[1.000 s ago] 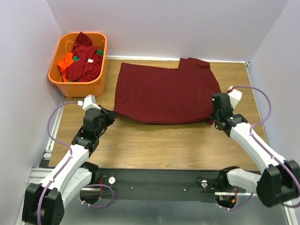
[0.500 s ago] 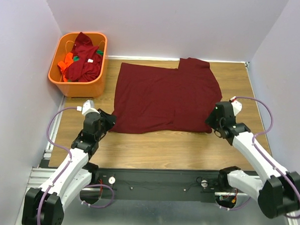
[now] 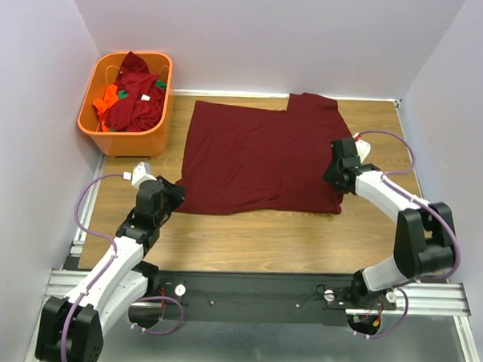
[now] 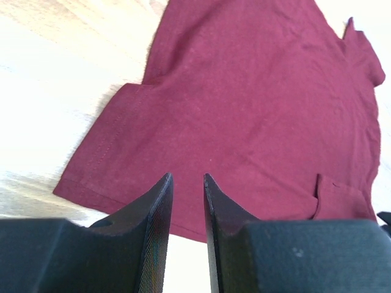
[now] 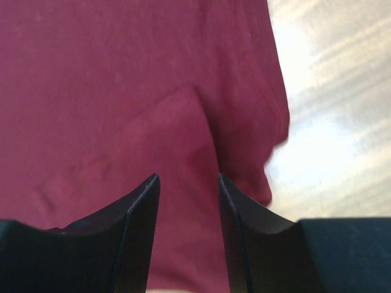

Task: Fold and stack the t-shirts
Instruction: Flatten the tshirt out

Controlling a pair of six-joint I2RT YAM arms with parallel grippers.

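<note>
The wooden table (image 3: 255, 238) carries no folded stack, so by my reading the task is early: one maroon shirt (image 3: 262, 158) lies spread across the middle of the table, from the left-centre to the right side, and the rest wait in the basket (image 3: 131, 142) at the far left corner. The shirt forms a broad, nearly rectangular sheet with one part jutting out at its far right corner. Whether a first fold is already in I cannot tell; folding it down, and everything in the basket, appears to remain. The table is pale, smooth wood grain with glare. The shirt is soft matte knit, lying flat with only faint wrinkles. The basket is rigid orange plastic, rounded at the corners, holding a crumpled heap (image 3: 133, 96) of maroon cloth with orange and green bits and a white label. The left gripper (image 4: 187, 178) hovers just at the shirt's near left corner, its black fingers a narrow gap apart with nothing between them. The right gripper (image 5: 188, 178) hangs over the shirt's right edge, jaws somewhat wider and empty, the cloth below them. Smallest: a stitched hem (image 4: 101, 162) along the near left corner and a flap (image 5: 183, 134) of doubled cloth by the right edge.
</note>
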